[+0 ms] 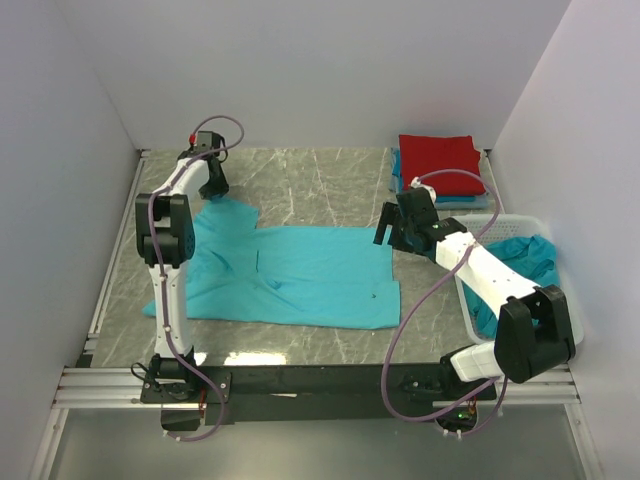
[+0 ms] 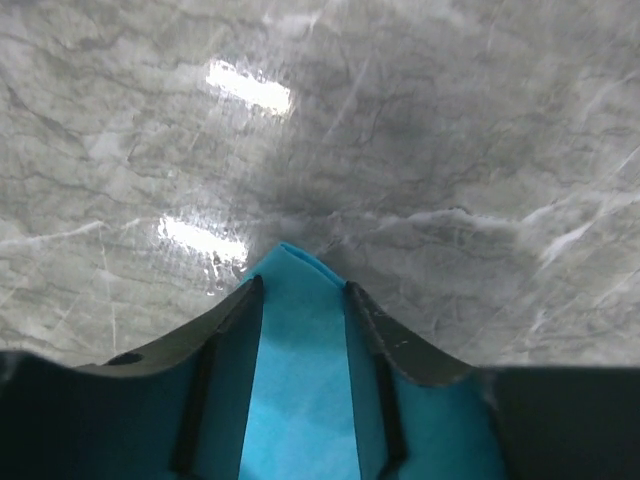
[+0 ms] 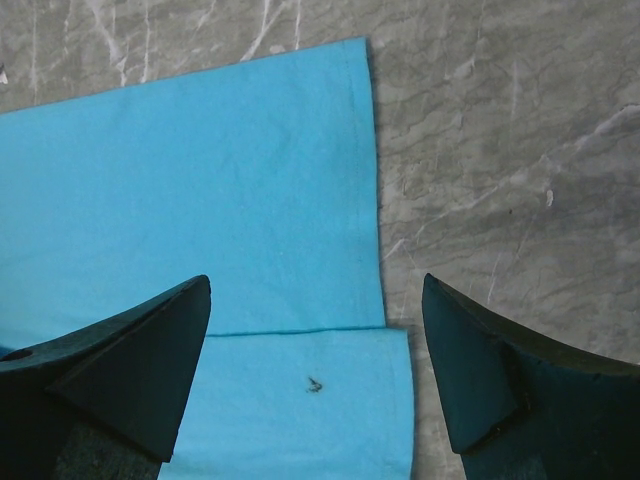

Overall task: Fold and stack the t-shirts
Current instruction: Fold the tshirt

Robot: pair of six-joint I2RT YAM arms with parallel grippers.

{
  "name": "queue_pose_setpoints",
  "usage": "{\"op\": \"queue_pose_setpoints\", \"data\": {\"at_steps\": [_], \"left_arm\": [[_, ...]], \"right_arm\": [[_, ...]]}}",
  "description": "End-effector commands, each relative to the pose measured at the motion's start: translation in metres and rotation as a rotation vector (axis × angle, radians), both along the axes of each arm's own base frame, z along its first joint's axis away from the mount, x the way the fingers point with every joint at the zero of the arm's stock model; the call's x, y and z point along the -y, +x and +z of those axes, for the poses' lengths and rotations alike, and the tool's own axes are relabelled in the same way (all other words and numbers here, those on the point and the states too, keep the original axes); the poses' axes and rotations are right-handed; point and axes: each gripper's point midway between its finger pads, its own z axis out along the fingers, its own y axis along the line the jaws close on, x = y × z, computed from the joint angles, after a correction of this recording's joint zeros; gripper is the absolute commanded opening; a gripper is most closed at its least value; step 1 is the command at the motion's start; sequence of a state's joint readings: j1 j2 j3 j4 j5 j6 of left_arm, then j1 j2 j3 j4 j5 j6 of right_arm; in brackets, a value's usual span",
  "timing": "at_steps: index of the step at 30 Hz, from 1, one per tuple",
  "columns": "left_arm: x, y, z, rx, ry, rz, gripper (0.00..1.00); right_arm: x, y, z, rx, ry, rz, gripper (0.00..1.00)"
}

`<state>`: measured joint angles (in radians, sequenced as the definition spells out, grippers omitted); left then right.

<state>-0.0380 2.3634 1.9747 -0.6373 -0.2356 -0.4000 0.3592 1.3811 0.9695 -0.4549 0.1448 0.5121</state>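
One teal t-shirt [image 1: 300, 275] lying flat on table [image 1: 320, 180], fold starting. Left gripper [image 2: 302, 288] closing on its far corner, probably sleeve. Right gripper [image 3: 317, 290] hovering spread above hem [image 3: 372, 200]; next needing descent, pinch there.

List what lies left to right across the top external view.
In order: left gripper → right gripper → basket. The teal shirt spans both grippers, so it is left out, and the red shirt overlaps the right gripper.

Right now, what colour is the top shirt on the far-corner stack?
The top shirt is red; top external view.
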Motion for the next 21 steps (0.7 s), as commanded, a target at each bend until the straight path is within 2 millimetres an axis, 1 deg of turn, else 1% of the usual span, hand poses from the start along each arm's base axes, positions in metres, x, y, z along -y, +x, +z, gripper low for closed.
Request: {"op": "queue_pose_setpoints", "data": {"at_steps": [1, 2, 3, 5, 7, 8, 9, 11, 12, 13, 15, 16, 17, 18, 19, 20, 21], "left_arm": [[-0.006, -0.008, -0.006, -0.034, 0.046, 0.008, 0.40], [-0.007, -0.009, -0.008, -0.042, 0.053, 0.013, 0.38], [-0.008, -0.010, -0.010, -0.048, 0.059, 0.019, 0.29], [-0.012, -0.013, -0.011, -0.058, 0.084, 0.037, 0.27], [-0.010, -0.014, -0.014, -0.064, 0.084, 0.029, 0.24], [-0.009, -0.014, -0.014, -0.065, 0.084, 0.028, 0.22], [-0.009, -0.013, -0.014, -0.065, 0.079, 0.029, 0.17], [-0.006, -0.011, -0.013, -0.060, 0.069, 0.018, 0.15], [-0.005, -0.010, -0.014, -0.061, 0.064, 0.014, 0.03], [-0.005, -0.010, -0.012, -0.057, 0.062, 0.011, 0.00], [-0.004, -0.008, -0.008, -0.043, 0.057, 0.011, 0.00], [-0.003, -0.007, -0.002, -0.025, 0.049, 0.011, 0.00], [-0.002, -0.008, -0.001, -0.021, 0.043, 0.008, 0.00], [0.002, -0.004, 0.004, 0.008, 0.025, 0.000, 0.00], [0.004, -0.002, 0.016, 0.035, 0.013, -0.003, 0.00], [0.005, -0.005, 0.016, 0.041, 0.003, -0.002, 0.00], [0.007, -0.001, 0.022, 0.074, -0.009, -0.002, 0.00]], "right_arm": [[0.004, 0.003, 0.000, 0.018, 0.004, -0.013, 0.92], [0.004, 0.003, -0.001, 0.017, 0.001, -0.013, 0.92], [0.005, 0.002, 0.000, 0.019, 0.000, -0.015, 0.92], [0.005, 0.002, 0.000, 0.020, 0.002, -0.015, 0.92], [0.005, 0.001, -0.001, 0.021, 0.004, -0.014, 0.92], [0.005, 0.002, -0.001, 0.023, 0.003, -0.014, 0.92], [0.005, 0.001, -0.002, 0.020, 0.001, -0.012, 0.92], [0.006, 0.003, -0.001, 0.022, -0.002, -0.014, 0.92], [0.006, 0.004, 0.000, 0.023, -0.005, -0.015, 0.92], [0.006, 0.005, -0.002, 0.017, -0.011, -0.014, 0.92], [0.007, 0.013, 0.004, 0.035, -0.020, -0.030, 0.91], [0.008, 0.017, 0.002, 0.026, -0.032, -0.043, 0.91], [0.008, 0.025, 0.010, 0.040, -0.037, -0.053, 0.91], [0.008, 0.030, 0.012, 0.041, -0.044, -0.064, 0.91], [0.011, 0.036, 0.003, 0.021, -0.070, -0.083, 0.90], [0.010, 0.044, 0.009, 0.024, -0.074, -0.095, 0.90], [0.009, 0.049, 0.007, 0.017, -0.085, -0.112, 0.89]]}}
